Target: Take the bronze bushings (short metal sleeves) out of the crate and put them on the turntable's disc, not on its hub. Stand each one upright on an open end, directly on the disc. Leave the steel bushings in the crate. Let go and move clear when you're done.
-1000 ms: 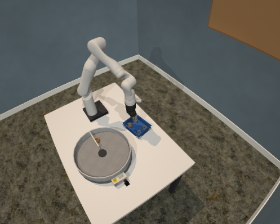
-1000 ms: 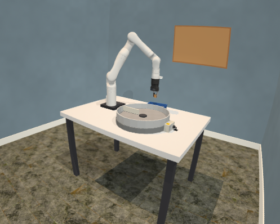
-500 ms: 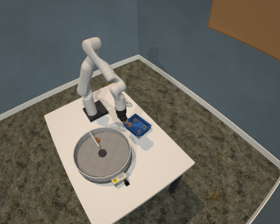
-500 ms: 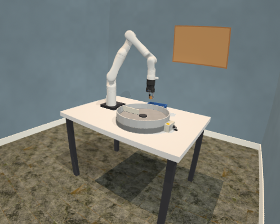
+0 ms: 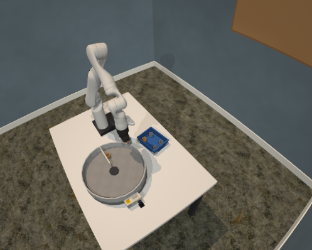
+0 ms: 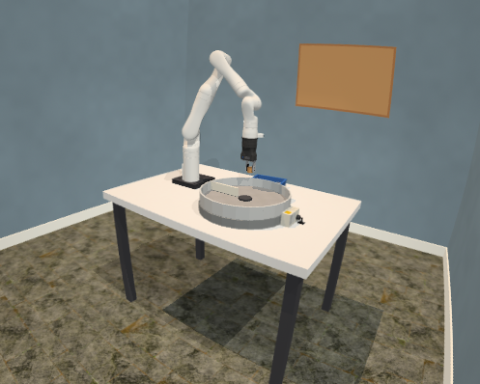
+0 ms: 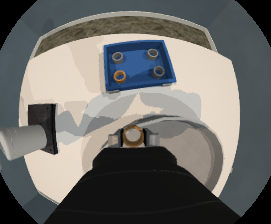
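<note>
My gripper [image 5: 127, 141] is shut on a bronze bushing [image 7: 133, 136] and holds it upright above the turntable's rim, on the side toward the crate; it also shows in the exterior view [image 6: 249, 168]. The turntable [image 5: 114, 172] has a grey disc and a dark hub [image 5: 113, 171]. Another bronze bushing [image 5: 108, 154] stands on the disc beside a white bar. The blue crate [image 5: 152, 139] [image 7: 119, 75] holds one bronze bushing and three steel bushings, one of which is at the far left corner [image 7: 121, 55].
A raised grey wall rings the disc. A white bar [image 5: 105, 156] runs from the rim to the hub. A small control box [image 5: 132, 199] sits at the turntable's front edge. The arm's base [image 5: 101, 125] stands behind the turntable.
</note>
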You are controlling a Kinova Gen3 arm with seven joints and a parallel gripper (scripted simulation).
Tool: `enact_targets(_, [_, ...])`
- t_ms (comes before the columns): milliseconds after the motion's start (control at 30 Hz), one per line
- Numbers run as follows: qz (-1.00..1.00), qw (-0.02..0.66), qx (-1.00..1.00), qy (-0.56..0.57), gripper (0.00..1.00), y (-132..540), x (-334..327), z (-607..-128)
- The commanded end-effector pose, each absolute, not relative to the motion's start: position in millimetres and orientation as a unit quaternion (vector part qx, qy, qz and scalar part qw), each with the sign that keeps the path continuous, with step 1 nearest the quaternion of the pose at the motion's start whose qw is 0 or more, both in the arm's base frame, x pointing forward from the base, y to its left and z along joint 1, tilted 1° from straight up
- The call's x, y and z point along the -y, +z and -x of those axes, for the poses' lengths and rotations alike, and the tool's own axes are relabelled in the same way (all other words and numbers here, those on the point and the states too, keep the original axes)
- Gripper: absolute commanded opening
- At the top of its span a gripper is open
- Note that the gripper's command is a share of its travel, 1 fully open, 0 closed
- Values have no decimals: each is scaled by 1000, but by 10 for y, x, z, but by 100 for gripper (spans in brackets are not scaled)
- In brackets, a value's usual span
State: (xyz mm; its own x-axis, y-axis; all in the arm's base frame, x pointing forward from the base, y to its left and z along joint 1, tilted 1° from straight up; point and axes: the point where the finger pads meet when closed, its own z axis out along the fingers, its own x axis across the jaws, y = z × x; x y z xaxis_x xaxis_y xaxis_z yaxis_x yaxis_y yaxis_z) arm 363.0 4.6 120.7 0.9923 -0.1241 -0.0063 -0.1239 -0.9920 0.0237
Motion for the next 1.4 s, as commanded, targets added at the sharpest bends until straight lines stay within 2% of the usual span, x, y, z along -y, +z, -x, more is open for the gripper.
enact_targets(0, [-997, 10, 79, -3, 0, 1223, 149, -3621])
enact_targets(533, [-997, 10, 79, -3, 0, 1242, 1079, -3465])
enact_targets(1367, [-997, 10, 79, -3, 0, 1263, 2050, -3301])
